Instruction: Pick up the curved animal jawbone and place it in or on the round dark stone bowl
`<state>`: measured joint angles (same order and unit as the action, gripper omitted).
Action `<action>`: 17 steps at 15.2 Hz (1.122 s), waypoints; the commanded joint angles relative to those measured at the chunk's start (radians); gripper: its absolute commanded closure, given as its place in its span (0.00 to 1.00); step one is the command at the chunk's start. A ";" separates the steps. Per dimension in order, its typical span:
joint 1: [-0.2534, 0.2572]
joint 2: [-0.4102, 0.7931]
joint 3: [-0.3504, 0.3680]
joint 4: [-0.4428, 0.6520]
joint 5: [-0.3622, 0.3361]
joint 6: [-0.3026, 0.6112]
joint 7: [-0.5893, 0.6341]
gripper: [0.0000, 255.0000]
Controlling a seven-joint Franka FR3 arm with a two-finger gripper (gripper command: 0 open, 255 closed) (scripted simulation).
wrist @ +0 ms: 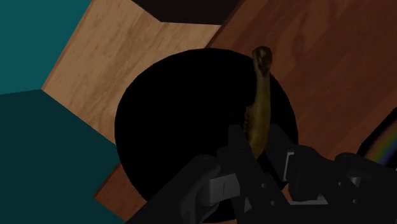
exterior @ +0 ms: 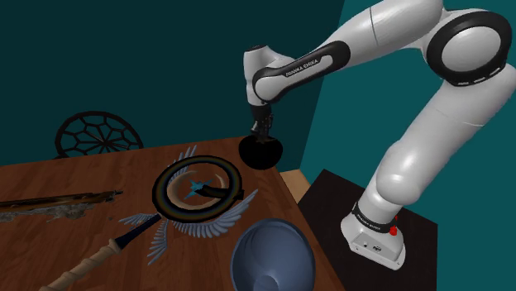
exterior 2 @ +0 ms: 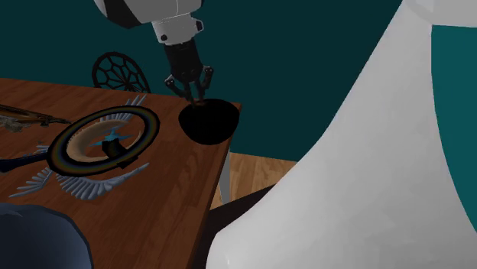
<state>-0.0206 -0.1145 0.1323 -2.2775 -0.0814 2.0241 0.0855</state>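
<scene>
With the gripper (wrist: 257, 153) clamped on the jawbone (wrist: 261, 95) just above the bowl (wrist: 178, 133), release may fail: the bone's tip appears past the rim and could tip it onto the table (wrist: 331, 57).

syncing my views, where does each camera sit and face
Shoulder view: beside the black stand, looking down across the brown wooden table; white arm and black gripper show.
Second exterior view: close behind a white arm link at its right, facing the table's corner.
Wrist view: on the gripper, looking down into the round black bowl; it clasps the curved yellow-brown jawbone.
Both exterior views share gripper over bowl.
</scene>
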 commanded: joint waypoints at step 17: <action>-0.034 0.209 -0.036 0.066 -0.048 0.145 -0.029 1.00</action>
<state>-0.0548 0.0921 0.0964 -2.2096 -0.1293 2.1651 0.0564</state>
